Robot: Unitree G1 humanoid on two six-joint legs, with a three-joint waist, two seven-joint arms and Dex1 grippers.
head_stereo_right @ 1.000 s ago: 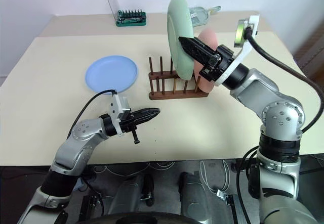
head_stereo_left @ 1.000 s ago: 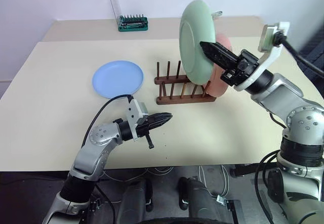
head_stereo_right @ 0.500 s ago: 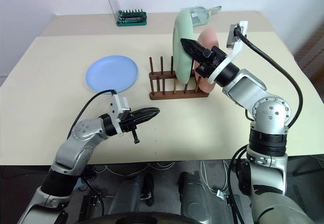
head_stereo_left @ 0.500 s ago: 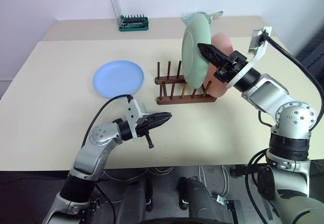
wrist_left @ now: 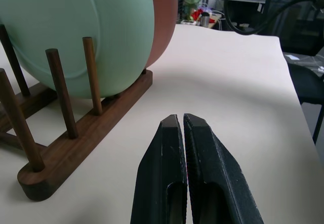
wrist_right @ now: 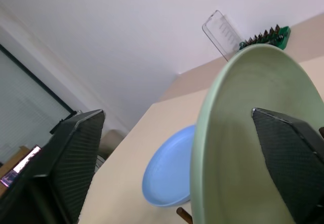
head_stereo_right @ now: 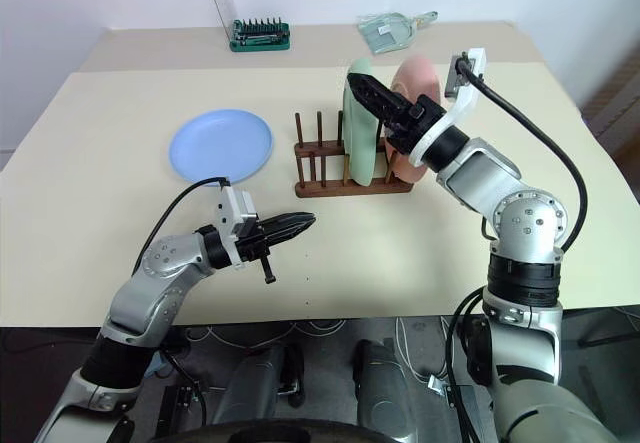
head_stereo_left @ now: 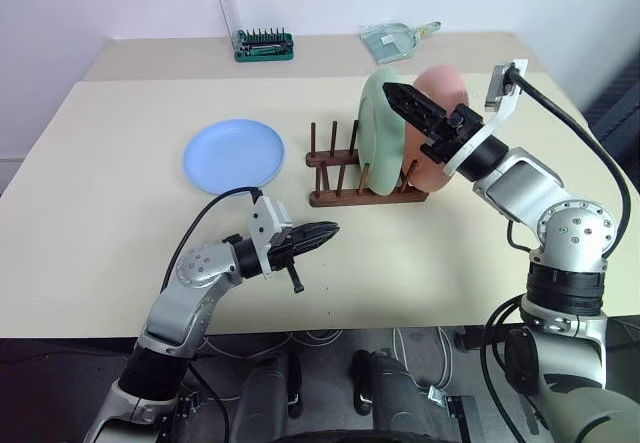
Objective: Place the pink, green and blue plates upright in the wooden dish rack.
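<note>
Worktop [head_stereo_left: 100,243]: pale cream, carrying all items listed.

Rack [head_stereo_left: 345,195]: dark brown wood, two base rails with upright pegs, near the middle of the worktop; holds two plates on edge at its right end.

Green plate [head_stereo_left: 381,143]: upright in the rack between pegs, just left of the pink plate; in the left wrist view its lower rim sits behind the pegs.

Pink plate [head_stereo_left: 443,93]: upright at the rack's right end, close behind the green plate; whether the two touch cannot be told.

Blue plate [head_stereo_left: 233,153]: lying flat on the worktop, left of the rack and apart from it.

Right hand [head_stereo_left: 398,97]: reaching in from the right at the green plate's upper rim; fingers spread wide apart in the right wrist view, one on each side of the rim, with a clear gap on the side that shows; no grip seen.

Left hand [head_stereo_left: 328,231]: hovering low over the worktop in front of the rack, pointing right, along its front; fingers [wrist_left: 167,148] pressed together, holding nothing.

Bit tray [head_stereo_left: 263,45]: green, with upright screwdriver bits and a clear raised lid, at the far edge of the worktop.

Clear packet [head_stereo_left: 395,36]: flat, greenish, at the far edge, right of the bit tray.
</note>
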